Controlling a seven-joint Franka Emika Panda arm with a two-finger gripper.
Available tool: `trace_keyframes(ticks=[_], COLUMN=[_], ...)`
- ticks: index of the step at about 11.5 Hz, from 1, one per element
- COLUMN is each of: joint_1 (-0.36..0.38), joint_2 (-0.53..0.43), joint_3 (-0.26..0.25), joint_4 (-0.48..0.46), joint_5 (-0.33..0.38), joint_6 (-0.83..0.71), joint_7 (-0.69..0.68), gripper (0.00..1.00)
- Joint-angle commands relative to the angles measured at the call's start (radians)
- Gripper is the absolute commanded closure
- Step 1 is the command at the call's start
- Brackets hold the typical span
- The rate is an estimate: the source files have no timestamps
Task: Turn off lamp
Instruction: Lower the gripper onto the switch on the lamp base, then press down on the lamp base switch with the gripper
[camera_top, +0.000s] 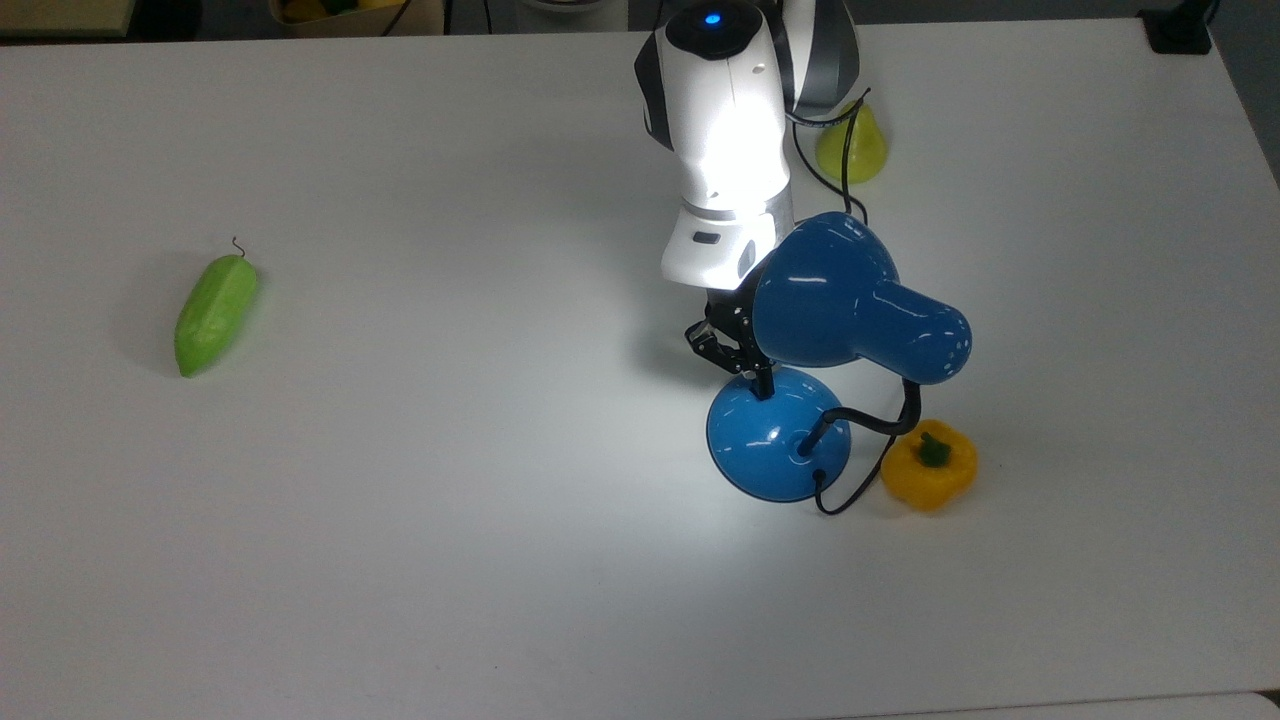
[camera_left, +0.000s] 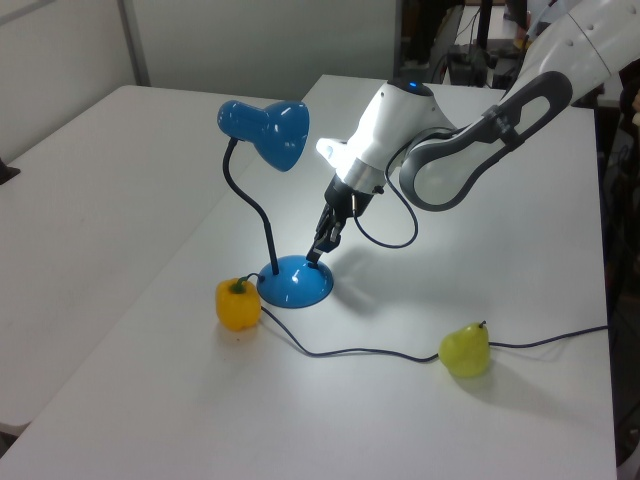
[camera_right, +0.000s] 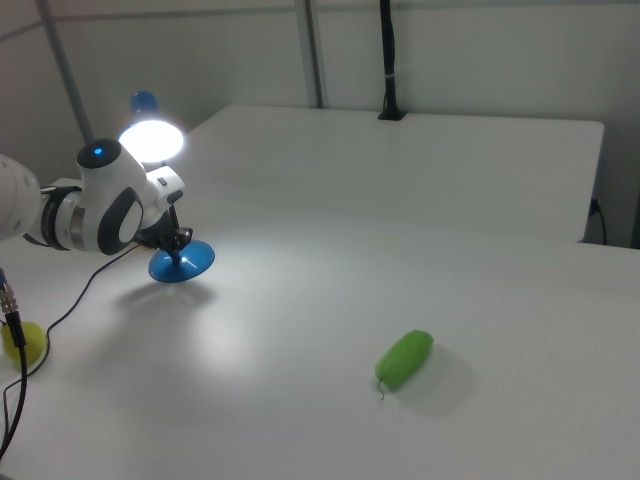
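The glossy blue lamp stands on the white table with its bell shade (camera_top: 850, 300) lit, casting a bright patch on the table and on the arm. Its domed base (camera_top: 775, 440) carries a black gooseneck (camera_top: 880, 420) and cord. My gripper (camera_top: 763, 388) reaches down under the shade, shut, its tip on the base's upper edge where the small switch sits; the tip covers the switch. In the left view the gripper (camera_left: 314, 260) touches the base (camera_left: 293, 283) below the shade (camera_left: 268, 130). In the right view the glowing shade (camera_right: 150, 140) hangs above the gripper (camera_right: 180, 255).
A yellow bell pepper (camera_top: 928, 465) lies against the cord right of the base. A yellow-green pear (camera_top: 855, 150) sits right of the arm in the top view. A green cucumber-like vegetable (camera_top: 215, 312) lies far on the top view's left. The lamp's cord (camera_left: 380, 352) trails across the table.
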Motion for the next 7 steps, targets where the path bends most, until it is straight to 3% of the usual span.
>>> trace_keyframes(ticks=[1, 7], joint_1=[0.011, 0.007], joint_2=[0.021, 0.029], joint_3=[-0.004, -0.004], joint_4=[0.001, -0.020], joint_5=[-0.005, -0.008], joint_6=[0.028, 0.026], joint_7=[0.014, 0.014], gripper=[1.00, 1.00])
